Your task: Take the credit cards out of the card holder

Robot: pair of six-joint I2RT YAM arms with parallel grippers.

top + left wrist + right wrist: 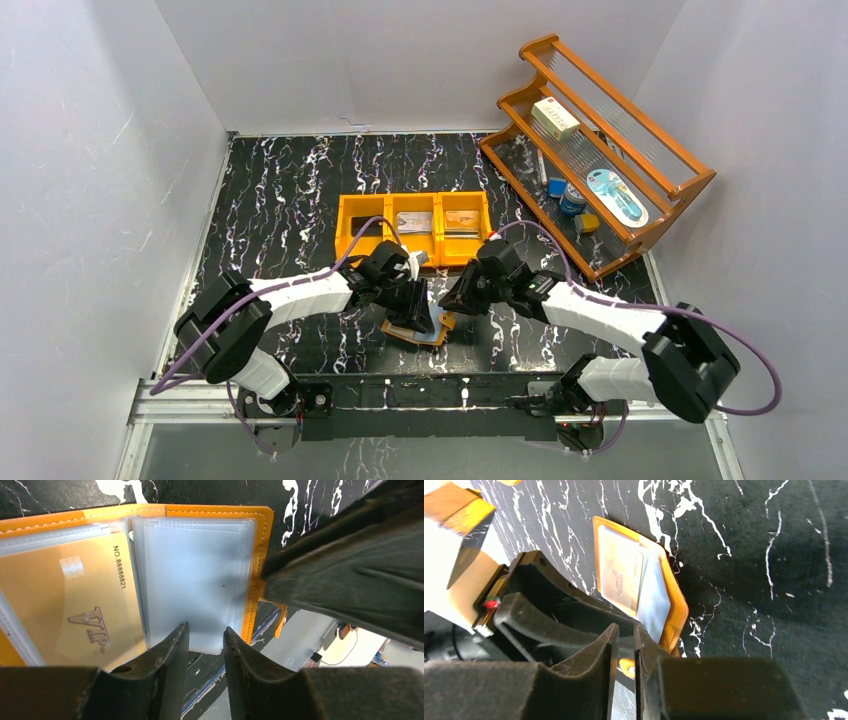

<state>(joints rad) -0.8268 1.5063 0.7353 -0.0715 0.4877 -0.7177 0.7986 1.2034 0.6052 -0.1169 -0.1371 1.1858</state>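
Observation:
The card holder (pixel 428 332) lies open on the black marbled table, between the two grippers. In the left wrist view its orange rim (pixel 260 540) frames a gold credit card (pixel 70 605) marked VIP in the left sleeve and a pale-blue sleeve (pixel 195 575) with nothing visible in it. My left gripper (pixel 206 630) is open, its tips straddling that sleeve's lower edge. My right gripper (pixel 624 630) stands at the holder's strap side with a narrow gap between its fingers. The strap tab (pixel 626 667) shows through that gap. The same gold card (pixel 620 575) also appears in the right wrist view.
An orange three-compartment bin (pixel 352 228) stands behind the holder, with a grey card (pixel 414 222) and a brown card (pixel 462 220) in it. A wooden rack (pixel 690 185) at the back right carries a white box (pixel 555 117) and small items. White walls close in three sides.

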